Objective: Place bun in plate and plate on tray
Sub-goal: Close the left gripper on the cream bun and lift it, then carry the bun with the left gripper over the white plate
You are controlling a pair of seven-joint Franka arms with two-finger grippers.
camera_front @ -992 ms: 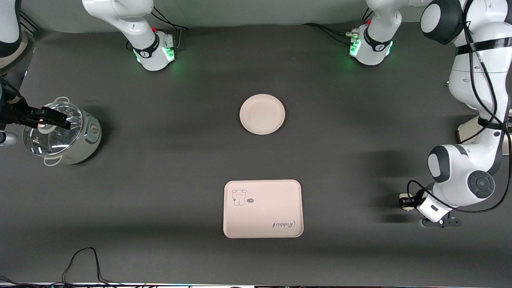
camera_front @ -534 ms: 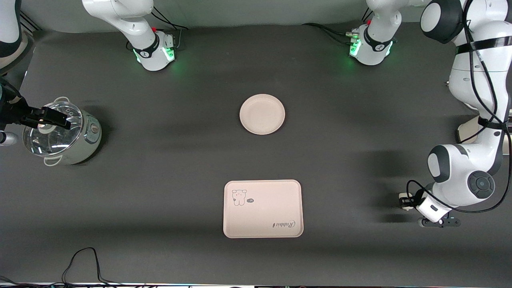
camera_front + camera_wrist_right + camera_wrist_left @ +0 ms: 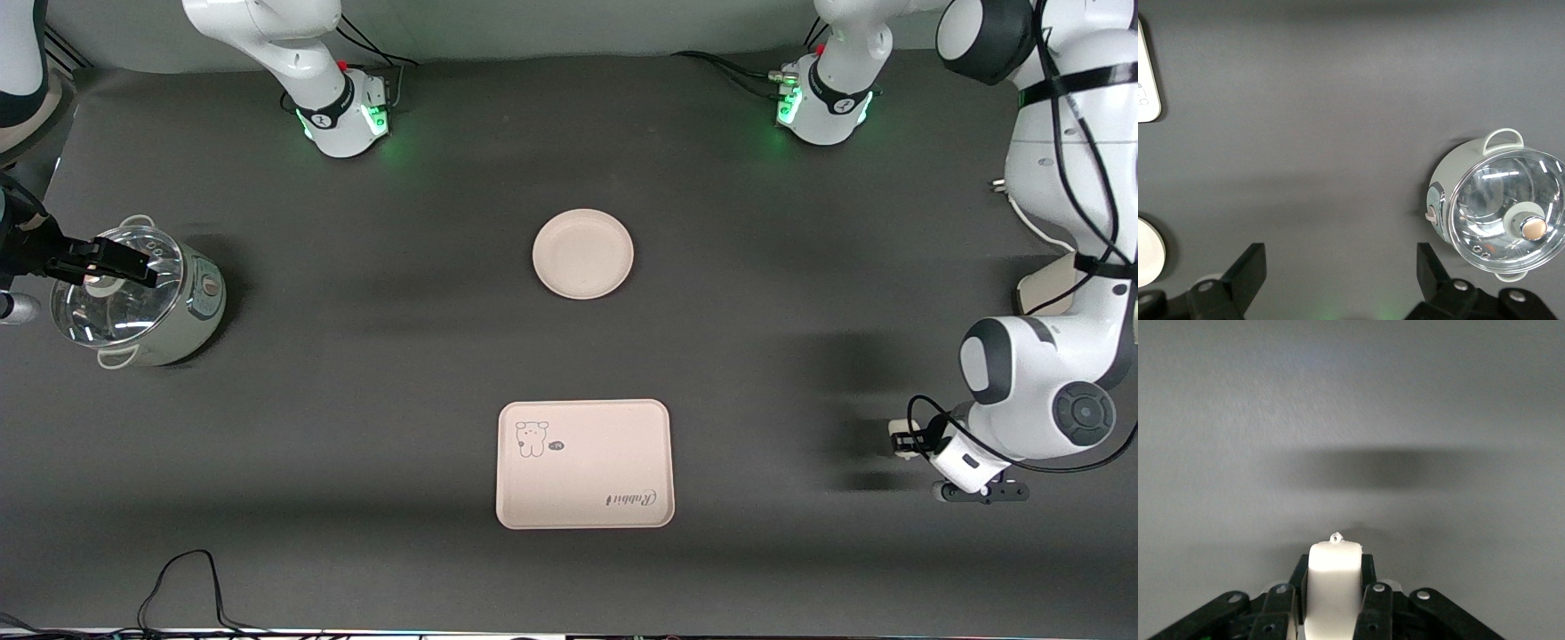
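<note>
The pale pinkish tray [image 3: 584,464], printed with a cartoon animal and "Rabbit", lies on the desk [image 3: 356,356] nearer the front camera than the round cream plate [image 3: 583,253], both well apart from either set of fingers. The right gripper [image 3: 107,264] hangs spread above bare desk beside the glass-lidded pot [image 3: 133,302]. The left gripper [image 3: 902,442] pinches the small off-white bun [image 3: 1333,583]; its arm has shifted slightly since a second ago.

Glossy white arm shells, dark grey joint caps, black cables, green-lit bases, black screw-studded fingers [image 3: 1238,280]
</note>
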